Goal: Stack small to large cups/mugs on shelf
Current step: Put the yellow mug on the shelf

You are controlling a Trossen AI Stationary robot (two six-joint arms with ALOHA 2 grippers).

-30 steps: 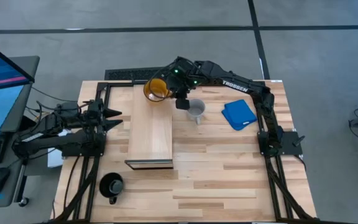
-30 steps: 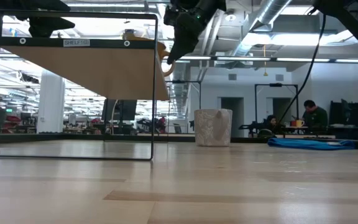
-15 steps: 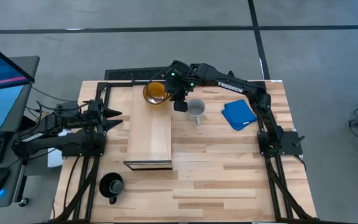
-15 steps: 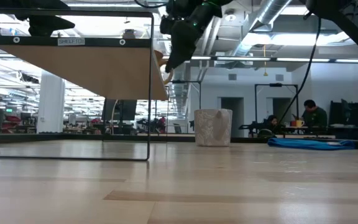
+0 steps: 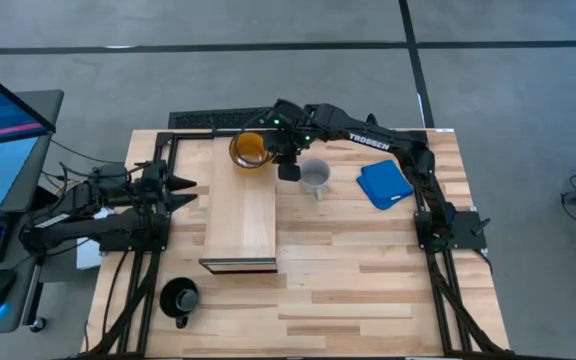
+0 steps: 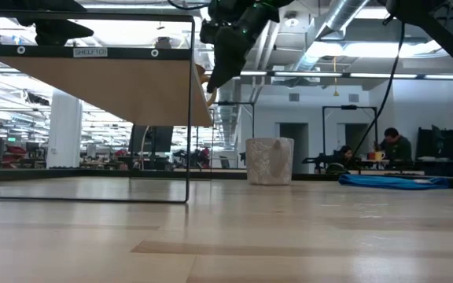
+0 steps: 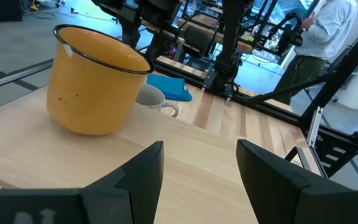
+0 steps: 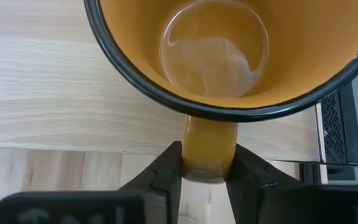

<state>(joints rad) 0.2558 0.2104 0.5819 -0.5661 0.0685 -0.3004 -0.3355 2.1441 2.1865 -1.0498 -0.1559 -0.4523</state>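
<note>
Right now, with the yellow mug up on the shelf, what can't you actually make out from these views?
- Yellow mug handle: hidden behind the mug body in the left wrist view.
- Whether the right pincer grips that handle or only brackets it: unclear in the right wrist view.
- Black mug: seen only in the high view.
- White mug: partly hidden behind the yellow mug in the left wrist view.

Yellow-orange mug (image 5: pixel 251 148), black rim; whitish mug (image 5: pixel 315 176); apparently black mug (image 5: pixel 179 297).

Left hand (image 5: pixel 181 190): fingers partly open, idle at the left side.
Right hand (image 8: pixel 207 173): fingers flank a handle, arm stretched forward.
</note>
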